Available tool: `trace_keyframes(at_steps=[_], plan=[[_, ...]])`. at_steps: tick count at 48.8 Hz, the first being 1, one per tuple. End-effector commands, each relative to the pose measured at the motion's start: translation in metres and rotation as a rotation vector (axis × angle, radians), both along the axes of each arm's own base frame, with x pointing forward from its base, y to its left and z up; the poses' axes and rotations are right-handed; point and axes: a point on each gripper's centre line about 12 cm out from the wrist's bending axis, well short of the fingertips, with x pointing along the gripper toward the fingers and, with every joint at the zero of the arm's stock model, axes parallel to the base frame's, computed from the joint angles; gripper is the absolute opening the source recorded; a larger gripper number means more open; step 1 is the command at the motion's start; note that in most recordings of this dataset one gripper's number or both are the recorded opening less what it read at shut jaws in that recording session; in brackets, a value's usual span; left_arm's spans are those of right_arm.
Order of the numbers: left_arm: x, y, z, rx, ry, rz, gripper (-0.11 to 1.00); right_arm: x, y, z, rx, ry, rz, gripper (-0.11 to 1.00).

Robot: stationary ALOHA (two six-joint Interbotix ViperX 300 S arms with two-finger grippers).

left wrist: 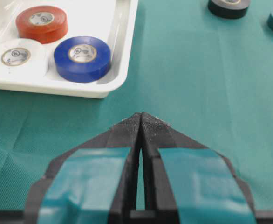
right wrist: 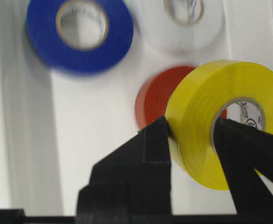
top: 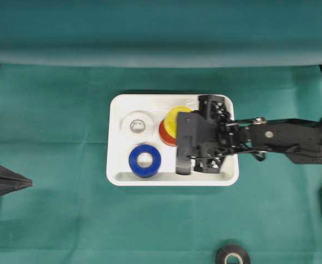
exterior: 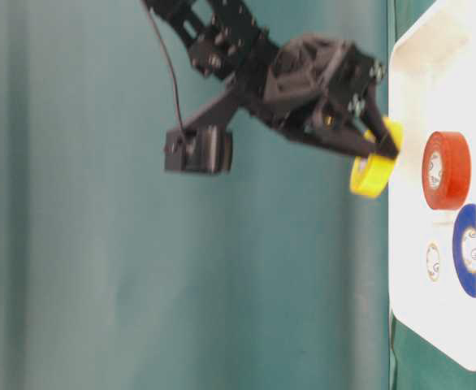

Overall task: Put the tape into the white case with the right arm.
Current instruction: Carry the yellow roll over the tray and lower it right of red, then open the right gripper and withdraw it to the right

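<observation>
Your right gripper [right wrist: 192, 135] clamps the yellow tape [right wrist: 225, 119] by its wall, above the white case [top: 117, 137] holding 3 rolls. Released tilted, it could land on the red roll [right wrist: 153, 102]. Your left gripper [left wrist: 140, 123] rests closed, well left of the case.

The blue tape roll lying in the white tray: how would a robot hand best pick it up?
From above, one finger into the open core and the other outside, pinching the wall. The blue roll lies flat, hole up, in the white tray, with free space around it.

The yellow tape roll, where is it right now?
The yellow tape roll hangs pinched in the right gripper above the white case, over the red roll near the case's middle.
</observation>
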Motion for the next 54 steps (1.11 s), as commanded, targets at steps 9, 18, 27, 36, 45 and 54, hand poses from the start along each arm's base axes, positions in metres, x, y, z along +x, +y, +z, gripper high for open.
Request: trace_keyframes(at_steps=[9, 18, 27, 36, 45, 54], plan=[[0.001, 0.000, 0.004, -0.002, -0.009, 0.004, 0.00, -0.030, -0.010, 0.013, -0.001, -0.048, -0.034, 0.03], [0.001, 0.000, 0.005, -0.002, -0.012, 0.004, 0.00, -0.039, -0.009, 0.005, 0.007, -0.050, -0.018, 0.03], [0.001, 0.000, 0.005, -0.002, -0.012, 0.004, 0.00, -0.041, -0.014, 0.005, 0.009, -0.058, -0.028, 0.03], [0.001, 0.000, 0.005, -0.002, -0.012, 0.004, 0.00, -0.041, -0.013, 0.003, 0.012, -0.063, -0.024, 0.03], [0.001, 0.001, 0.005, -0.001, -0.012, 0.003, 0.00, -0.042, -0.013, -0.003, 0.020, -0.048, -0.023, 0.03], [0.001, 0.000, 0.004, -0.002, -0.011, 0.004, 0.00, -0.042, -0.014, -0.007, 0.023, -0.030, -0.032, 0.36]])
